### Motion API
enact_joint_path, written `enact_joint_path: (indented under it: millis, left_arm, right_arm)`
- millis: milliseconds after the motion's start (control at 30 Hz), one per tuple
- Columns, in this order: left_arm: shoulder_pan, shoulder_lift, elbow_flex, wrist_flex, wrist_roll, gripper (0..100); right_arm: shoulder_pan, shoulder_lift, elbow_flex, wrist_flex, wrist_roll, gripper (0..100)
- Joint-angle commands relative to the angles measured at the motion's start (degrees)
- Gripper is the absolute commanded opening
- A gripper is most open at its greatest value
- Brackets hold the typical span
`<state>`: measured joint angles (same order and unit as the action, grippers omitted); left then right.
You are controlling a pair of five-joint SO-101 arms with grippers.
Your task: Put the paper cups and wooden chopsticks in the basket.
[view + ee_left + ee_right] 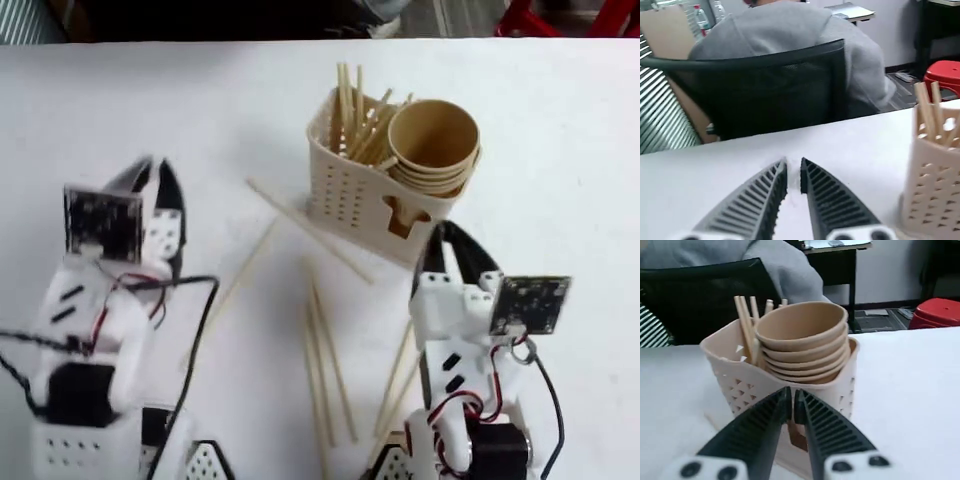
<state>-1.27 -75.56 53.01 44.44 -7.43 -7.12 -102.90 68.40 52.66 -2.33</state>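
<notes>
Paper cups (434, 140) are nesting in the basket (345, 190) to spare room; left gripper (793, 167) and right gripper (791, 395) are resting nearly closed and empty, loose chopsticks (322, 370) lying on the table (150, 100) between them.

One basket (350, 195), about six stacked paper cups (432, 140), roughly seven loose wooden chopsticks (320, 370), several more inside.

My top camera hangs above the bench (120, 110) and looks down, far enough away to see most of it. The left wrist camera sits low behind the left claw (792, 167) and looks across the bench into the room. The right wrist camera sits behind the right claw (791, 395), very near the basket (735, 375). All three see the basket.
</notes>
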Motion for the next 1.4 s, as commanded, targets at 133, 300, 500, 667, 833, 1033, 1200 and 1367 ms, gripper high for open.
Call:
enact_joint_path:
  millis: [133,300,500,667,833,1033,1200,1367]
  left_arm:
    - [-8.7,-16.6,17.2,0.2,0.0,7]
    - [-10.2,-24.0,26.1,0.2,0.0,7]
    - [-10.9,-29.0,33.9,0.2,0.0,7]
    - [-16.2,-28.8,37.5,-0.3,0.0,6]
    - [-16.9,-28.8,38.4,-0.3,0.0,6]
    - [-16.9,-28.8,38.6,-0.3,0.0,7]
    - [-16.8,-28.8,38.7,-0.3,0.0,7]
    - [-16.8,-28.8,38.7,-0.3,-0.3,7]
  right_arm:
    - [-9.4,0.7,-2.5,-0.2,4.4,2.9]
    - [-15.6,2.4,-2.6,3.6,9.0,2.9]
    - [-19.0,15.8,-4.0,4.7,12.2,2.7]
    - [-21.3,31.4,-8.9,7.9,12.7,2.7]
    - [-27.6,45.8,-13.5,12.4,12.7,3.2]
    - [-33.5,62.3,-18.0,15.5,12.0,14.5]
    - [-34.8,74.7,-23.9,15.4,7.8,24.1]
    - [-36.9,86.2,-29.5,15.3,7.5,26.3]
